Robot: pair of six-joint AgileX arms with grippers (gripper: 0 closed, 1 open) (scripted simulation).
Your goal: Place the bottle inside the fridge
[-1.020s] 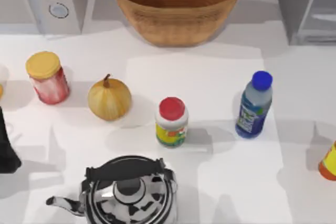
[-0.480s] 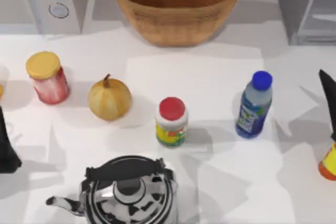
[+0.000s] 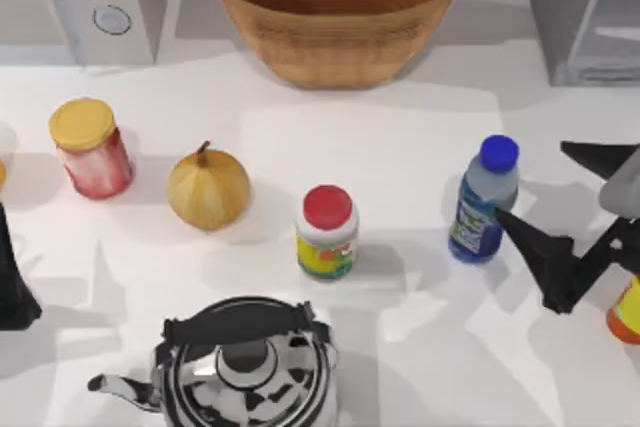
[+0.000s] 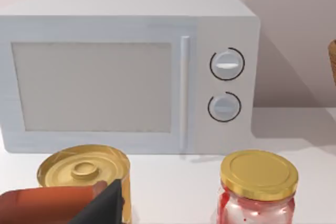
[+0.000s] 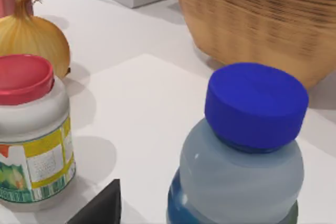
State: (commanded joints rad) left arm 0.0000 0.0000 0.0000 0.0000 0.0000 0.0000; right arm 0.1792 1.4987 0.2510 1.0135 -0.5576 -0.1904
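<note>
On the right half of the white surface (image 3: 400, 147), top view: your right gripper (image 3: 550, 212) sits just beside the bottle (image 3: 482, 202), jaws spread wide, one dark finger near the bottle's base and the other up toward the fridge (image 3: 585, 12). Neither finger touches the bottle. It stands upright, well apart from the fridge at the back right corner. The orange-and-yellow container (image 3: 626, 312) sits at the right edge, close under your arm. The red-lidded jar (image 3: 327, 232) stands to the bottle's left, with the onion (image 3: 208, 187) and the yellow-lidded jar (image 3: 90, 147) further left, the wicker basket (image 3: 335, 7) behind and the kettle (image 3: 245, 362) in front. Your left arm is parked at the left edge (image 3: 12, 282); you cannot tell its jaw state.

Left wrist view: microwave (image 4: 128, 72) with two dials, a gold-topped can (image 4: 84, 174) and the yellow-lidded jar (image 4: 257, 190). Nothing here concerns the task.

Right wrist view: bottle cap (image 5: 255, 103) looms close, the red-lidded jar (image 5: 31, 129) to its left.

Risks, as judged: the bottle is tall and slim, so a finger clipping it before the jaws straddle it could tip it toward the red-lidded jar. A swing of your arm could also knock the orange-and-yellow container.
</note>
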